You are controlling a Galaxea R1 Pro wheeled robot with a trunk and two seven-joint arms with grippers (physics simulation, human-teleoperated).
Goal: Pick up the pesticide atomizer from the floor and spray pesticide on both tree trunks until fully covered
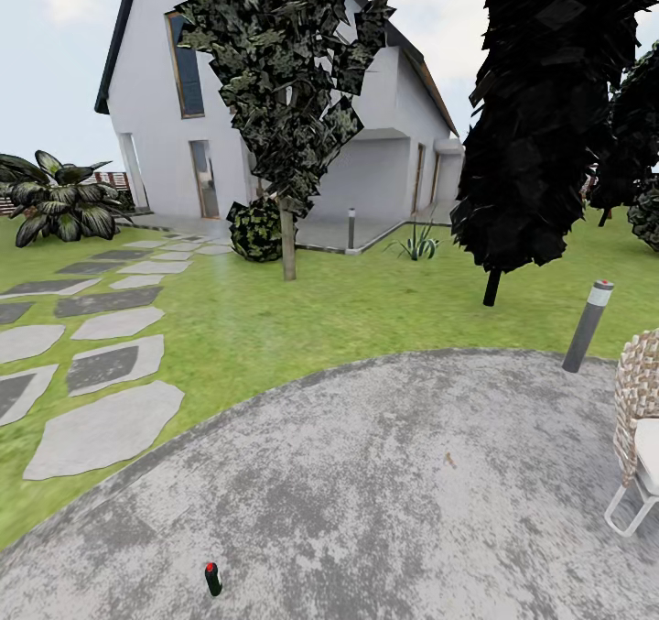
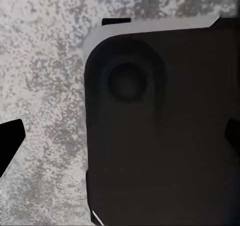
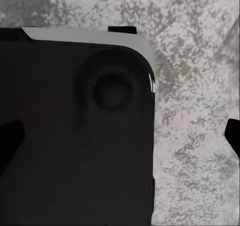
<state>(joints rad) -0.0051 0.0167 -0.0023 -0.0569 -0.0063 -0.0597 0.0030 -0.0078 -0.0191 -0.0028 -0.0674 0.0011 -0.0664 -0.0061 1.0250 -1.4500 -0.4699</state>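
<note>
Big white house [image 1: 156, 107] fills the back of the head view, with the lawn [image 1: 302, 318] spread out in front of it. On that grass stand two trees: the nearer tree [image 1: 284, 80], mottled green-grey, rises on a thin pale trunk [image 1: 288, 244], and a dark tree [image 1: 549, 107] stands to its right on a short black stem. Grey stepping stones [image 1: 101, 428] run across the grass on the left, a broad-leaved plant [image 1: 59, 203] beyond them.

Closer in, the grey floor [image 1: 384, 492] curves wide across the lower half. A wicker chair [image 1: 639, 428] sits at its right edge, and a bollard lamp [image 1: 588, 325] leans on the grass just behind it.

And there's the atomizer [image 1: 212, 579], tiny, dark with a red top, upright on the floor near the bottom of the head view, well apart from both trees.

Left wrist view: the left fingers [image 2: 11, 142] show as dark tips at either edge, set wide apart, nothing between them but the robot's dark base [image 2: 160, 136] and floor below. Right wrist view: same story, right fingers [image 3: 233, 133] spread wide, empty, above base and mottled floor.
</note>
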